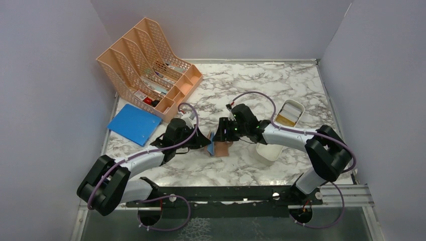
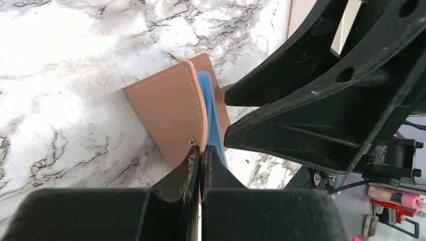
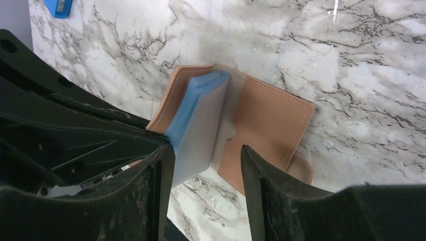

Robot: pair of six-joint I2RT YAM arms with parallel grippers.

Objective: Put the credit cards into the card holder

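The card holder lies half open on the marble between my two grippers, pinkish-tan with a light blue lining. My left gripper is shut on the edge of its raised cover, holding that flap up. A whitish-grey credit card sticks partway out of the blue lining, tilted toward the camera. My right gripper stands open around the card's free end, its left finger beside the card. More credit cards, yellowish and white, lie in the white tray.
The white oblong tray sits under the right arm. A peach mesh file organiser stands at the back left, with a flat blue folder in front of it. Walls close in on three sides.
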